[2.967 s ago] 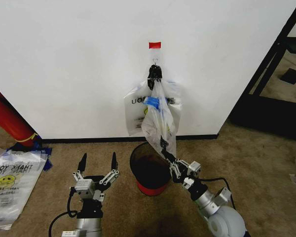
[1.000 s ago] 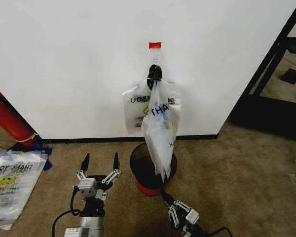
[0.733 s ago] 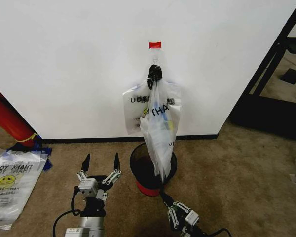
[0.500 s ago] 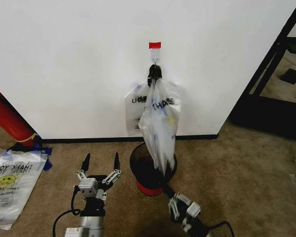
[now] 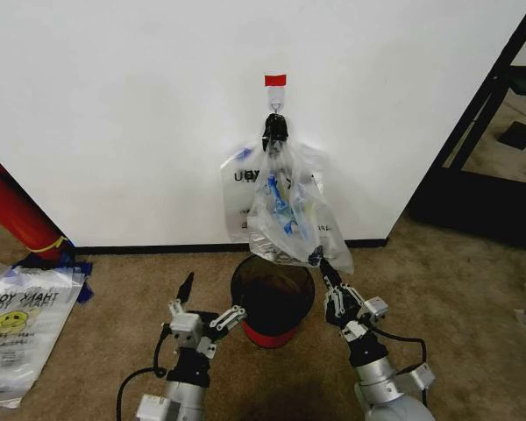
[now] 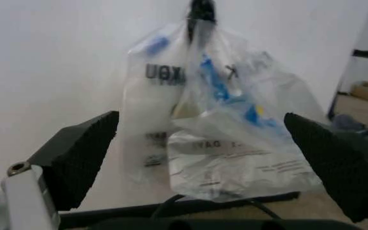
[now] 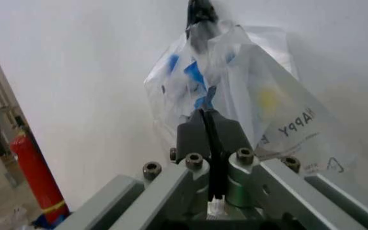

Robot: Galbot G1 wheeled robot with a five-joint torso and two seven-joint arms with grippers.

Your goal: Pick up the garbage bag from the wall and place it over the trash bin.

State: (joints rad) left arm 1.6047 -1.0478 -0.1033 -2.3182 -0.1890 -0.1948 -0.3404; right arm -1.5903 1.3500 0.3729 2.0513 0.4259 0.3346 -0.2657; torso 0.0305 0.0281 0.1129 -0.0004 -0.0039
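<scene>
The garbage bag (image 5: 291,215), clear crinkly plastic with blue strips, hangs from a black clip (image 5: 273,130) on the white wall (image 5: 114,105), under a red tape tab (image 5: 274,80). Its lower end is drawn up and to the right. There my right gripper (image 5: 319,261) is shut on it, just above the black mesh trash bin (image 5: 272,289) with its red base. The right wrist view shows my right gripper (image 7: 208,125) closed against the garbage bag (image 7: 260,105). My left gripper (image 5: 214,296) stands open left of the bin. In the left wrist view, my left gripper (image 6: 203,163) faces the garbage bag (image 6: 235,143).
A second printed bag (image 5: 239,189) hangs behind on the same clip. A red cylinder (image 5: 13,210) leans at the far left, with a flat stack of bags (image 5: 17,320) on the carpet below it. A black frame (image 5: 500,114) stands at the right.
My right gripper rose slightly and moved right, still holding the bag's lower end, which lifted and bunched rightward. My left gripper moved right toward the bin and tilted.
</scene>
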